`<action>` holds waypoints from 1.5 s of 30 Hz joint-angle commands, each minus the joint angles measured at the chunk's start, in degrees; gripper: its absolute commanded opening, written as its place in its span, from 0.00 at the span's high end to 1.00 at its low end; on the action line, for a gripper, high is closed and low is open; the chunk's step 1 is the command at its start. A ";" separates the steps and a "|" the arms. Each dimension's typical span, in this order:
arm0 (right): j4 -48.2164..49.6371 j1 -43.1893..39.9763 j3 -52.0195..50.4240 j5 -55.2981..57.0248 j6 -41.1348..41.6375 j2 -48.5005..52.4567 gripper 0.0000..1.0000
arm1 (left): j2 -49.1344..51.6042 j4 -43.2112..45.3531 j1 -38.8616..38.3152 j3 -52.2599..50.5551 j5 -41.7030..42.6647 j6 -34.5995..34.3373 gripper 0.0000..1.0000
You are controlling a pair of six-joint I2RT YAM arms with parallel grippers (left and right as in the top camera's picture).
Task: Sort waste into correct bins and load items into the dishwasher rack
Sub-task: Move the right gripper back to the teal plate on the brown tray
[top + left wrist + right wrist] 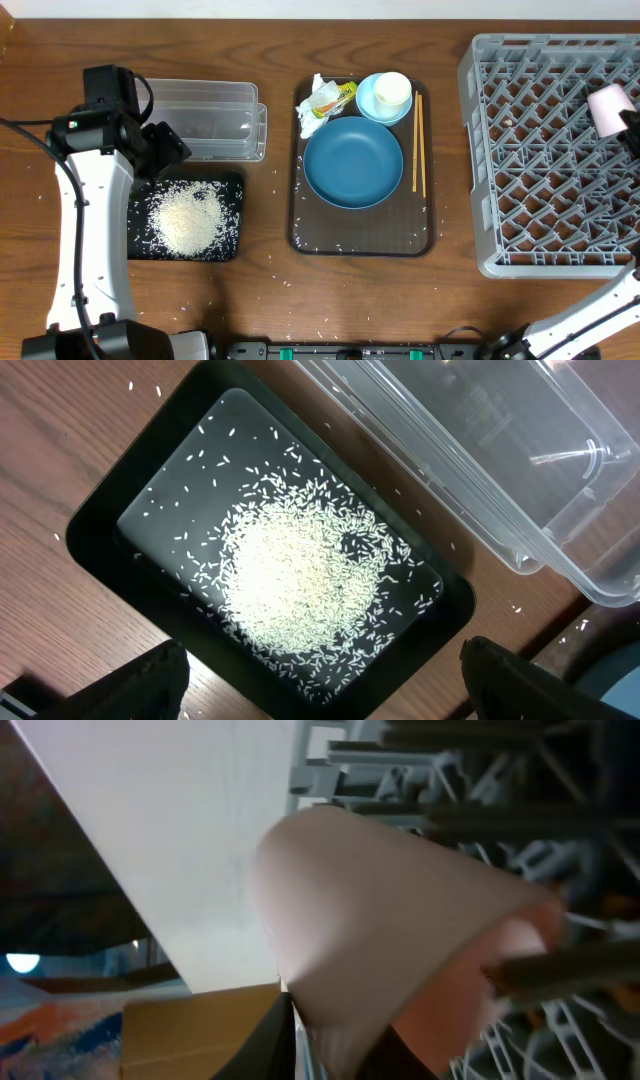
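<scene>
The pink cup (608,106) sat right against the right gripper (630,135), tilted on the lattice of the rack (540,170) near its outer edge. In the wrist view its smooth, tapered pink wall filled the frame, so I could not tell whether the gripper was clenched on it or letting go. The likely trouble lay there. A glossy, rounded cup resting aslant on open grey ribs could have rolled or tipped over the rim if freed before it settled into a cell. A finger could also have snagged the grid on the way out. The left gripper (335,685) hung released and empty. The shallow matte black tray (100,540) lay directly beneath it, carrying a loose mound of white rice (300,575). The clear, thin-walled tub (520,470) sat just beyond its fingertips. Stray grains dotted the wooden worktop (250,40) near it, too fine to pinch cleanly. Well off to its right, on the brown tray (360,235), lay the crumpled tissue (318,110), the yellow wrapper (343,95) and the broad blue bowl (352,162). A white cup (392,90) nested in the small bowl (368,100) there. The slim chopsticks (418,145) might have slipped through the rack's holes.
</scene>
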 commanded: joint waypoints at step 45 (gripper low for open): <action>-18.84 67.56 -0.04 51.82 -11.54 -28.70 0.09 | -0.92 -0.02 0.09 -0.28 -0.04 -0.28 0.10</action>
